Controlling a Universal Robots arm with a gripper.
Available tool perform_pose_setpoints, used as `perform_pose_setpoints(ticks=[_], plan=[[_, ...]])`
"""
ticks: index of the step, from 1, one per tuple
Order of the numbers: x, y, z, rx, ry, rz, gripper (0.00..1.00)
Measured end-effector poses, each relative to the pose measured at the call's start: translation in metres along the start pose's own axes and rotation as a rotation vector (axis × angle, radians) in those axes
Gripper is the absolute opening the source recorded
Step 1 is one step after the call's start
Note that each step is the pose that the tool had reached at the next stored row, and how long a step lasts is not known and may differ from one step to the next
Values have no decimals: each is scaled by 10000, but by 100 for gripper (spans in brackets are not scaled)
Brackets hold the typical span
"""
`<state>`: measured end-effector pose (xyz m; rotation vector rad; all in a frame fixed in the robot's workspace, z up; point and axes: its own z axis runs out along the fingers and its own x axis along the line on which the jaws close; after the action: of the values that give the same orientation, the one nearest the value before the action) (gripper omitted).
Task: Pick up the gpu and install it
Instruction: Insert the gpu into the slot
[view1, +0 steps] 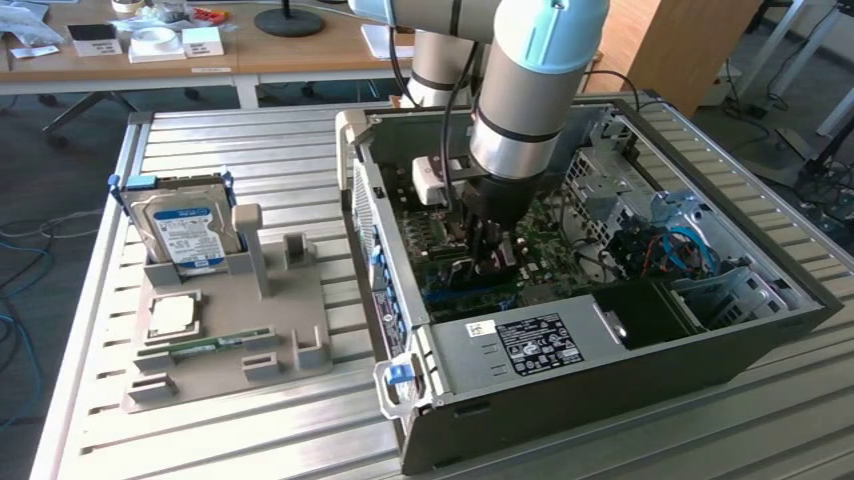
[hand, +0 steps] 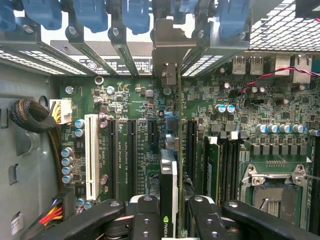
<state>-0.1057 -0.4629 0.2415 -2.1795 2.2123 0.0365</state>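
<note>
The arm (view1: 527, 90) stands nearly vertical, its wrist pointing straight down. The gripper (view1: 483, 255) hangs below it, and in the wrist view its 2 black fingers (hand: 145, 220) are closed on the edge of the gpu (hand: 168, 190), held upright between them.

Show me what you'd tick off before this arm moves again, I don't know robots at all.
1. Card held: the fingers close on the gpu, edge-on between them. Ok.
2. Card over the board: it hangs inside the open computer case, above the motherboard. Ok.
3. Card lined up with a slot: it runs parallel to the black expansion slots; exact match cannot tell.
4. Card seated: cannot tell.
5. End bracket meeting the rear opening: in line with it; cannot tell if it is engaged.
6. Cable bundle clear of the card: off to the side. Ok.
</note>
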Motion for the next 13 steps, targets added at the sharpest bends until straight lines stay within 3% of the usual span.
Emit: perform_pose_setpoints(ticks=[4,5,7,13], plan=[[0,0,0,-1,-4,0,26],[-4,2,9,4,-31,6,27],[-2,1,4,4,-8,5,33],[-2,0,0,0,-1,0,33]])
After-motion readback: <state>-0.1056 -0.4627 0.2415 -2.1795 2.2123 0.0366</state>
